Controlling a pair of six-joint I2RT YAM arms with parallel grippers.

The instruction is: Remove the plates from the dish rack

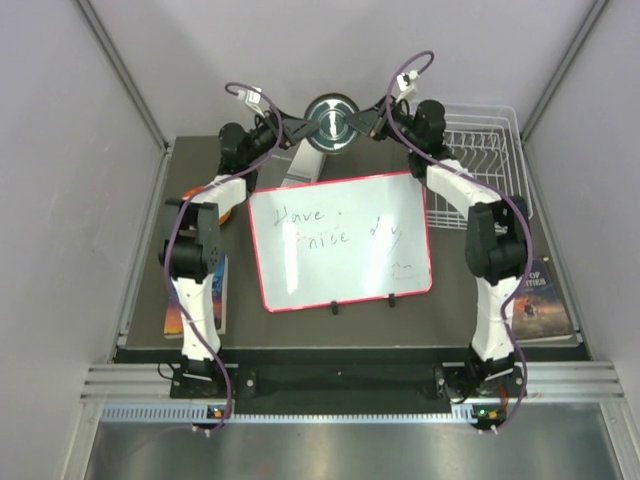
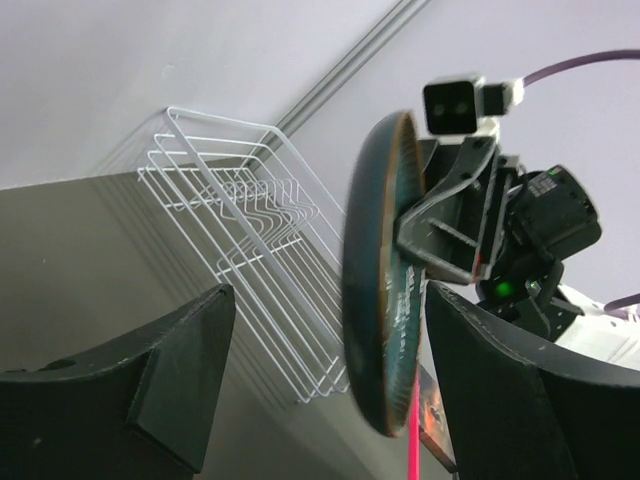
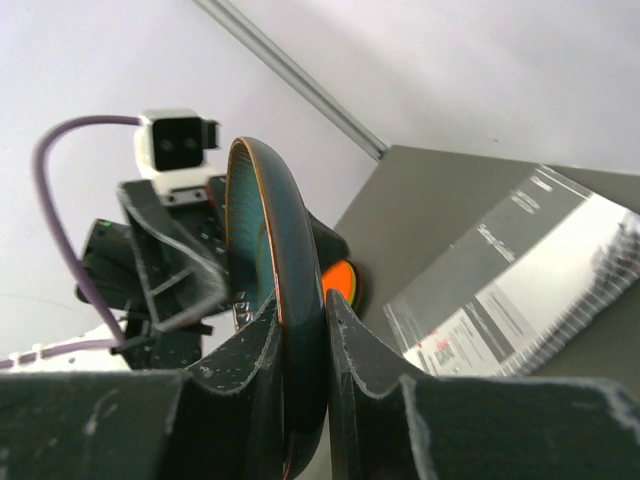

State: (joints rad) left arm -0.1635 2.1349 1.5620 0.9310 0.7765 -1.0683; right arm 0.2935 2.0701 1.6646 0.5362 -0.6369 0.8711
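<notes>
Currently the dark teal plate (image 3: 262,250) is held tilted in the air over the far middle of the worktop (image 1: 450,315), left of the white wire dish rack (image 1: 490,150). The right end effector (image 3: 300,330) is clenched on its rim, one finger on each face. The left end effector (image 2: 330,300) is released, fingers spread wide, facing the plate's opposite side. An orange plate (image 3: 342,282) lies on the worktop beyond. A pink-framed whiteboard (image 1: 340,240) lies between the arms.
</notes>
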